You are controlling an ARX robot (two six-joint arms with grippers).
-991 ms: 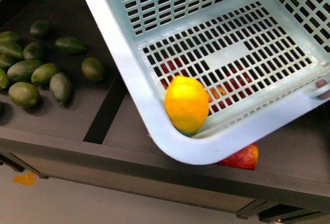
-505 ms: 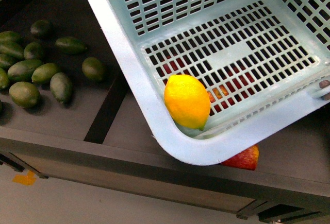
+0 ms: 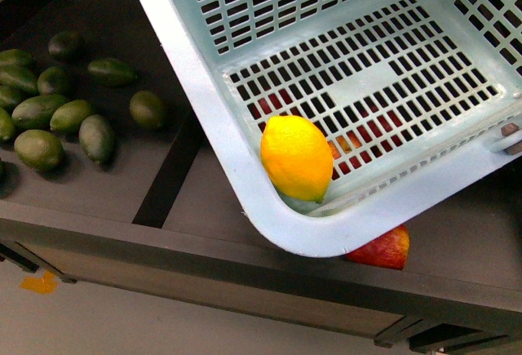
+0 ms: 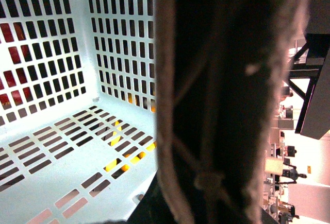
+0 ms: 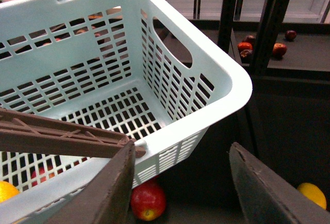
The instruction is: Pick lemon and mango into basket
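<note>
The pale blue-green basket hangs tilted above the dark shelf, and the yellow lemon lies in its lowest near corner. My left gripper is shut on the basket. It shows only as a dark blurred mass close to the lens, beside the slotted inside walls. My right gripper is open beside the basket's outer corner, with the brown handle next to one finger. Red and orange fruit shows through the floor slots; I cannot tell whether it is the mango.
Several dark green oval fruits lie on the left shelf section. A red apple sits under the basket's low edge. A yellow fruit lies to one side, and red apples sit on a far shelf.
The lemon has shifted and turned a little in the basket's corner, and the basket has moved very slightly. The green fruits and the apple stay where they were.
</note>
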